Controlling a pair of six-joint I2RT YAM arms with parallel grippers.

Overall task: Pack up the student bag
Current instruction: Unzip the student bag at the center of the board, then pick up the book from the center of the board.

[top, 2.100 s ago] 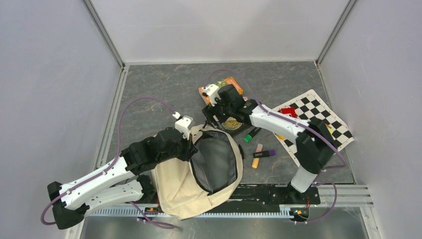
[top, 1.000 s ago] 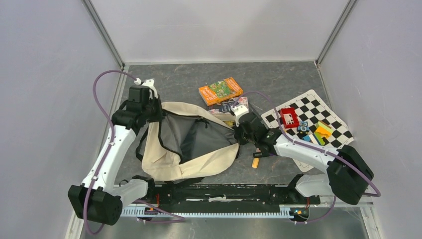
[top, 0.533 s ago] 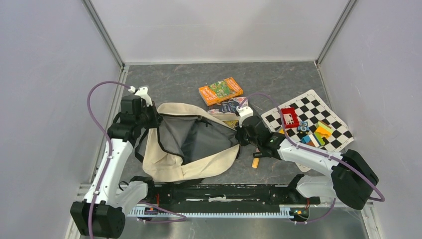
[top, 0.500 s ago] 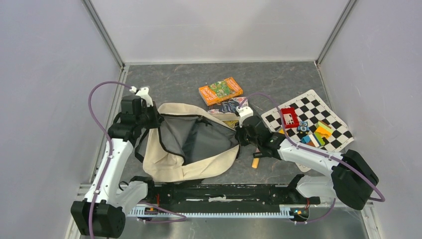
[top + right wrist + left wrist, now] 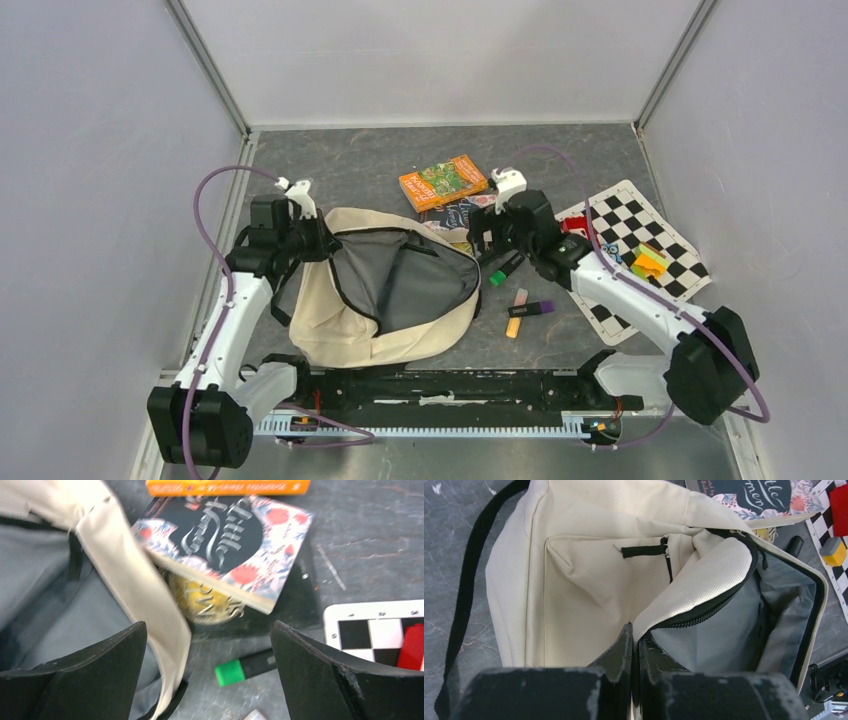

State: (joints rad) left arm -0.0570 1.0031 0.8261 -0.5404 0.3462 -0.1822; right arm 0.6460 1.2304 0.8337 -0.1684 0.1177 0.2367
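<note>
One student bag [image 5: 335, 332], left jaws pinching rim

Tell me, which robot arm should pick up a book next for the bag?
Probably the right. The right claw is open and hovers just above the flowery book, while the left claw is shut on the rim of the student bag, holding its mouth open.

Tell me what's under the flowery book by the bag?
Under the flowery book lies a dark book with a gold circle. The flowery book covers most of it and the edge of the student bag hides one side, so its title is unreadable.
</note>
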